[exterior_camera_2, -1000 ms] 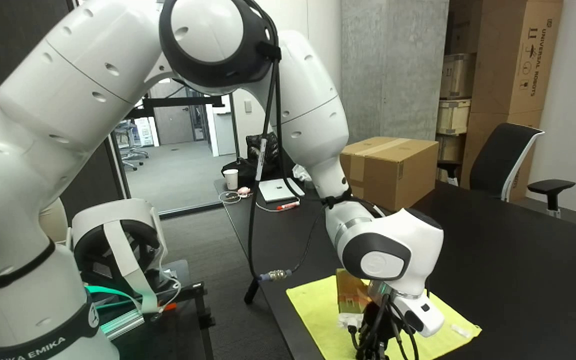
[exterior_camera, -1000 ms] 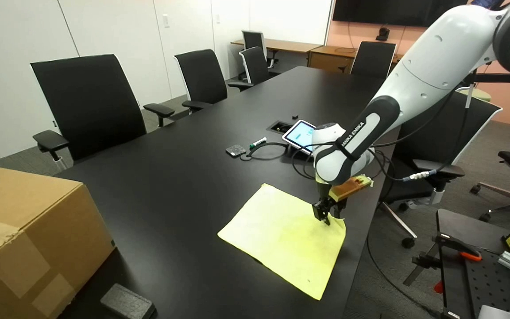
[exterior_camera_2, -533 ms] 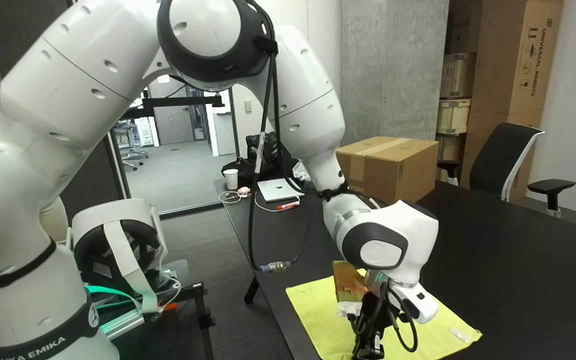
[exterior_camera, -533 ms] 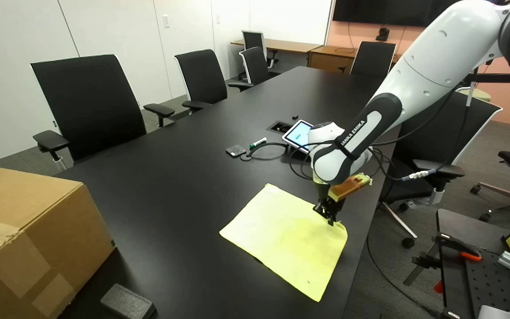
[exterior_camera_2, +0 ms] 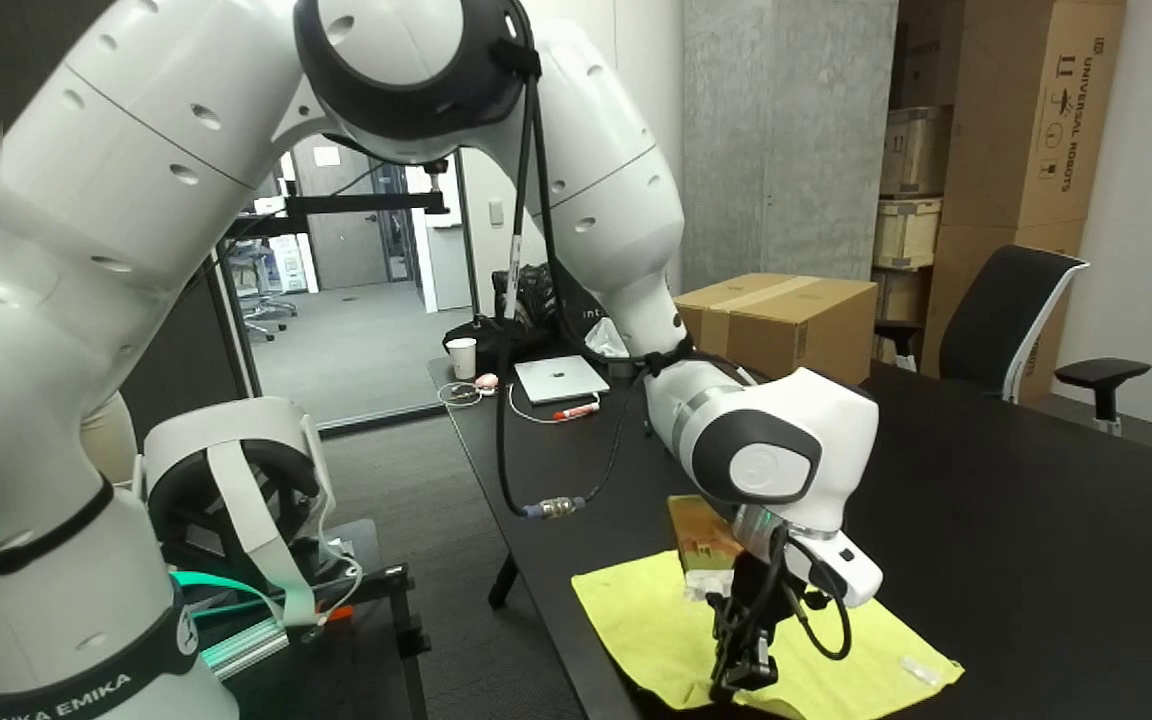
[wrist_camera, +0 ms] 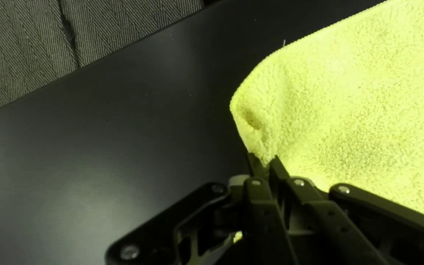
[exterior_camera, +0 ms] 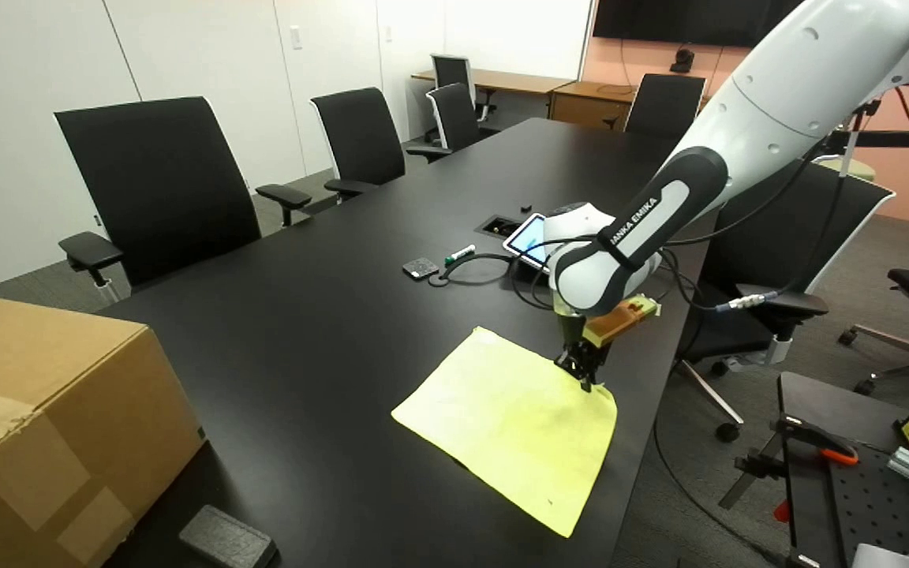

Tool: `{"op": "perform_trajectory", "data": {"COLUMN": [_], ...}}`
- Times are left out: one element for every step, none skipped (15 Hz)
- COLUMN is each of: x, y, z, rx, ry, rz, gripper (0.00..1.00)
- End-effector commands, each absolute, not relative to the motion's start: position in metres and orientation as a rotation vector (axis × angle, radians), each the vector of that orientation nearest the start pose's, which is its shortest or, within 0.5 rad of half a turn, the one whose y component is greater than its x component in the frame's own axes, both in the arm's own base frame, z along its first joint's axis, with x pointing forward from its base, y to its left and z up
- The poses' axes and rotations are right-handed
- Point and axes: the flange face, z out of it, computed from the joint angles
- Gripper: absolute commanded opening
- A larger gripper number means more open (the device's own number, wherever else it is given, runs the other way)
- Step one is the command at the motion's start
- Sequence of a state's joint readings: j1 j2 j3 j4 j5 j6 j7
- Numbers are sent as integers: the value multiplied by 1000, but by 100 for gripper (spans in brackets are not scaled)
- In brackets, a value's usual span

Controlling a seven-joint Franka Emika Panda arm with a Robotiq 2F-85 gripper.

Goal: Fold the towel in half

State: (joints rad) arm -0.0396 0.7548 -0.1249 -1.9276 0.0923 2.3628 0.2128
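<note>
The towel (exterior_camera: 502,426), a thin pale yellow square cloth, lies mostly spread on the dark table near its edge. It also shows in an exterior view (exterior_camera_2: 636,615), where its edge at the gripper is lifted a little off the table. My gripper (exterior_camera: 586,386) points down at the towel's edge close to one corner. In the wrist view the gripper (wrist_camera: 263,161) has its jaws nearly together with a pinched fold of the towel (wrist_camera: 363,103) between the fingertips. The corner just beyond the fingertips is curled up. The gripper hides part of the towel in an exterior view (exterior_camera_2: 726,690).
The tablet (exterior_camera: 529,239) stands behind the arm, with cables, a green marker (exterior_camera: 461,254) and a small dark box (exterior_camera: 421,269) by it. A cardboard box (exterior_camera: 68,426) and a black block (exterior_camera: 227,538) are farther along the table. The table edge runs close beside the towel.
The gripper's jaws have closed on the towel's edge near the corner. The gripper has then risen slightly, and the towel's edge has come up with it. The towel has shifted very little.
</note>
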Motion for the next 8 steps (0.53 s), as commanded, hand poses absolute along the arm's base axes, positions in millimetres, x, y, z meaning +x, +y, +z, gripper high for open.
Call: {"op": "perform_trajectory", "data": {"x": [587,597,606,617,628,640,652,663], "y": [-93,-92,-91,-89,-87,-85,-82,-78], "z": [108,115,122,130,139,148,157,166], "rx": [-3107,-3116,-3123,-3131,-3140,-3149,-3154,-3158], "ry": [608,596,581,557,543,528,506,494], "rz": [461,454,444,430,419,406,391,378], "gripper": [7,7,6,6,6,6,6,6]}}
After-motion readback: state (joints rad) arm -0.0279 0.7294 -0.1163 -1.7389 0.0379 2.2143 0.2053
